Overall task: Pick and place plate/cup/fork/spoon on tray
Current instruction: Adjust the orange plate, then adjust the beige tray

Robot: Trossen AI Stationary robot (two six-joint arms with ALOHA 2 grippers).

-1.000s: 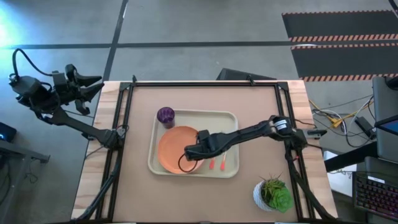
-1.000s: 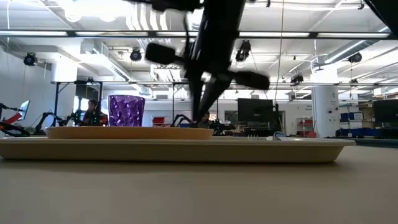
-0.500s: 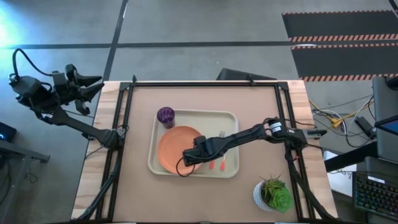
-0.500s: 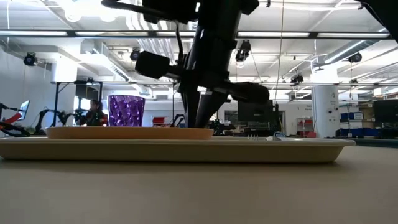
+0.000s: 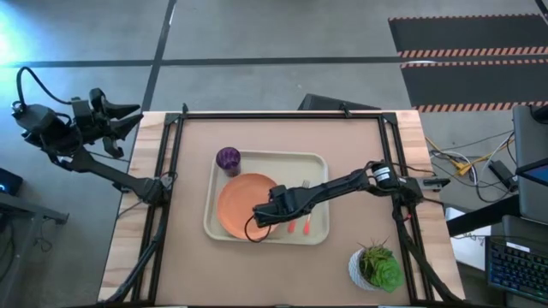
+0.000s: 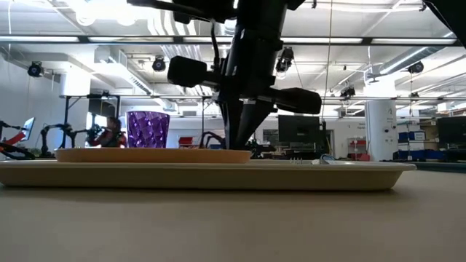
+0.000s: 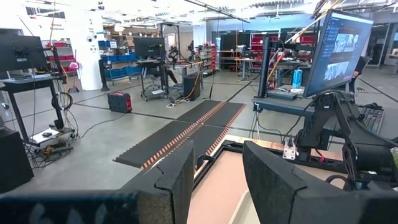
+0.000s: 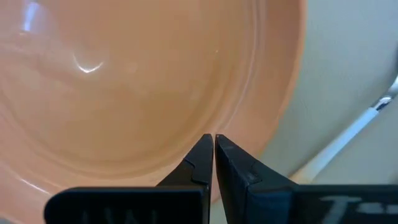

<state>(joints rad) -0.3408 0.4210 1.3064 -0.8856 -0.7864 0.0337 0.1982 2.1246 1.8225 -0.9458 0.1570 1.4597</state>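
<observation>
A: Plate (image 5: 242, 206) where?
B: Flat on the tray (image 5: 318, 162), toward the tray's left half. Orange, round, nothing lying on it.

A: Cup (image 5: 228, 158)?
B: Upright in the tray's far left corner, just beside the plate's far edge. Seen purple behind the plate in the low view too (image 6: 148, 129).

A: Fork (image 5: 306, 214) and spoon (image 5: 292, 225)?
B: Both on the tray's right half, near its near edge, red-orange handles side by side. Partly hidden under the right arm, so cannot tell whether touching.

A: Right gripper (image 5: 259, 216)?
B: Over the plate's right rim, pointing down at it. Fingers (image 8: 200, 163) pressed together, nothing between them. Tips just above the plate's surface by the wrist view; contact cannot be told.

A: Left gripper (image 5: 130, 117)?
B: Parked off the desk's far left corner, well apart from the tray. Fingers (image 7: 180, 180) apart with a clear gap, holding nothing.

A: Anything else on the desk (image 5: 282, 133)?
B: White pot with a green plant (image 5: 375, 266) at the near right corner, well apart from the tray.
</observation>
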